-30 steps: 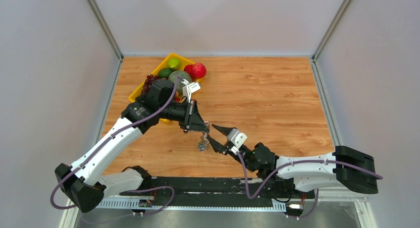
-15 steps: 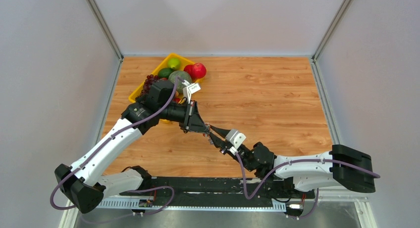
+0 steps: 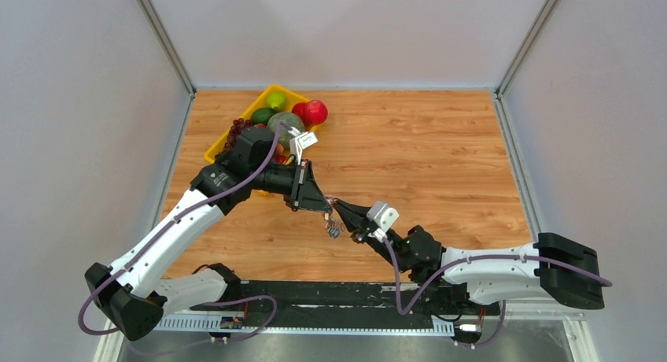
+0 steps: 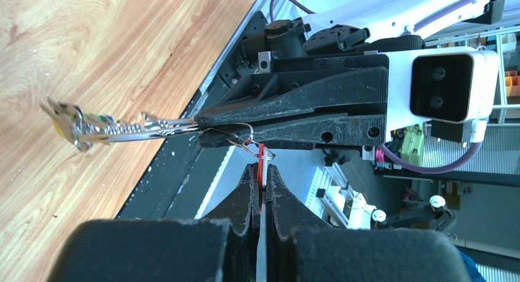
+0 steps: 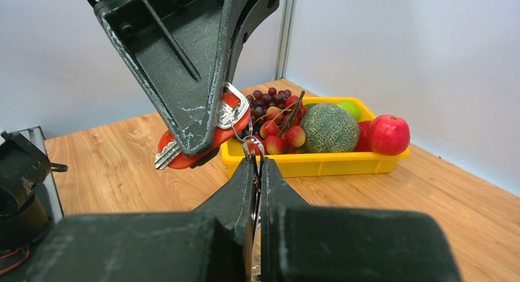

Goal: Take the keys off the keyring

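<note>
Holding fruit [image 5: 329, 127], yellow tray [image 5: 319, 165] sits far left; left gripper [image 4: 262, 171] clamps red key [image 5: 178, 159]; right gripper [image 5: 256, 162] clamps keyring [image 5: 252, 139].

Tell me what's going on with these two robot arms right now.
The two arms meet above the wooden table, working on a bunch of keys. The left gripper is shut on a red-tagged key. The right gripper is shut on the keyring beside it. The other keys hang off the ring, clear of the table.
</note>
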Action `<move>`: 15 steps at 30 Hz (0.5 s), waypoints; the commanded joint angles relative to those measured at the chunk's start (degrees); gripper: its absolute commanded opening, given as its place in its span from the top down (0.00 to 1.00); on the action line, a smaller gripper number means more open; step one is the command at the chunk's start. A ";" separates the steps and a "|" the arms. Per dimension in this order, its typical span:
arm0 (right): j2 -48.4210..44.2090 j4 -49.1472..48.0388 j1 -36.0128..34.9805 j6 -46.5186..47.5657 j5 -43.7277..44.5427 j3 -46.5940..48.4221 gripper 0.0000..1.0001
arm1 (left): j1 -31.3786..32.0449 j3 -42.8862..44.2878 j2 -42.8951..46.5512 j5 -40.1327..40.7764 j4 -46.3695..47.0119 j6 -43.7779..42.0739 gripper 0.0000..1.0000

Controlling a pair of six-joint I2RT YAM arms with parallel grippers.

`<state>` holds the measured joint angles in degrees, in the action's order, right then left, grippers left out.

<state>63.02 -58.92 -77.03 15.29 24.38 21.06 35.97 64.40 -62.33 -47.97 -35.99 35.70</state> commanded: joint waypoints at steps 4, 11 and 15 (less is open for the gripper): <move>-4.54 2.33 1.80 -9.69 -2.07 -0.13 1.00 | 0.20 0.24 1.25 -0.95 1.45 -0.88 1.00; -6.63 4.82 2.63 -12.95 -4.48 1.23 1.00 | 0.27 -3.75 -1.11 -2.28 -0.22 -3.43 1.00; -7.01 5.83 2.84 -13.57 -5.94 1.90 1.00 | 0.44 -5.19 -2.38 -1.61 -0.66 -5.00 1.00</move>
<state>57.74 -52.34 -74.52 4.47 20.86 20.93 36.03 60.16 -63.83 -48.88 -35.97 33.67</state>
